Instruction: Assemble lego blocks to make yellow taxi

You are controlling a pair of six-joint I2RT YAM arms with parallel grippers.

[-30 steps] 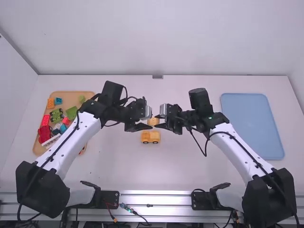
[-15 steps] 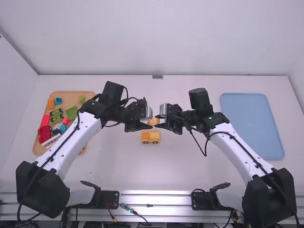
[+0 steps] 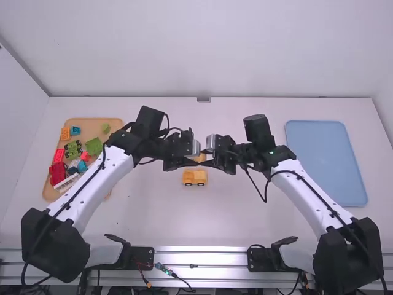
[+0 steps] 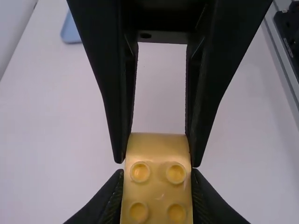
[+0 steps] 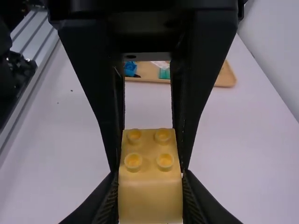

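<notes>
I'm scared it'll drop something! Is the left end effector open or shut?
Shut on the yellow block: the left end effector presses both its sides.

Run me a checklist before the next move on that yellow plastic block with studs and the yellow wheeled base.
1) Left hand closed on the yellow studded block: ok
2) Right hand closed on the same block: ok
3) Yellow wheeled base upright on its wheels: ok
4) Only one hand holding the block: not ok, both are
5) Block seated on the base: not ok, apart
6) Grip firmness: cannot tell
</notes>
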